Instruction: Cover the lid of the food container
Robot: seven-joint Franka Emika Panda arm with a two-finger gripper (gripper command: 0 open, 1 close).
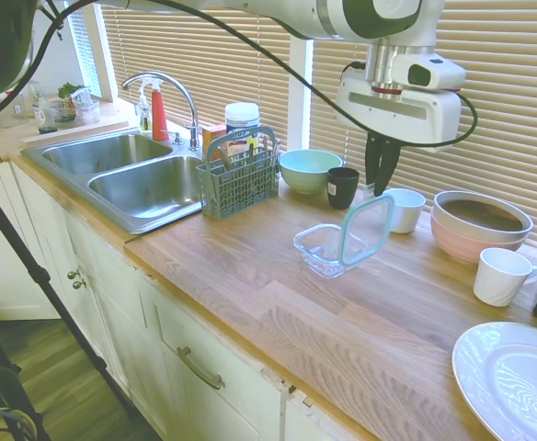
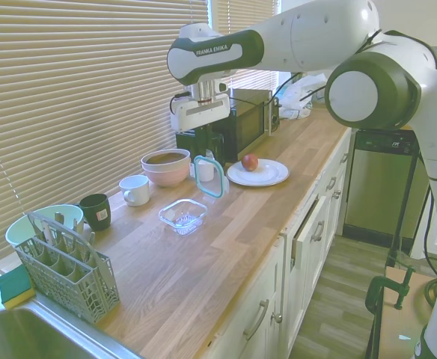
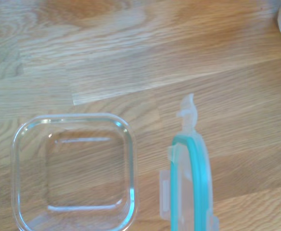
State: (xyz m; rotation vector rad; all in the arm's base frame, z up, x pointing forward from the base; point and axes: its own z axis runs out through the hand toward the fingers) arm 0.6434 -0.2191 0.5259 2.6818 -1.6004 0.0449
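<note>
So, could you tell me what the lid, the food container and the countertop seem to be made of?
The lid: clear plastic with a teal, probably rubbery rim; thin see-through snap tabs show in the wrist view.
The food container: clear glass or plastic, glossy; the wood grain shows through it, and I cannot tell which.
The countertop: pale wood planks, smooth, with visible grain and joints.

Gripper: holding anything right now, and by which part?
Yes. The gripper is shut on the clear rounded-square plastic lid with the teal rim, pinching its upper edge, so it hangs on edge beside the empty clear food container.
</note>
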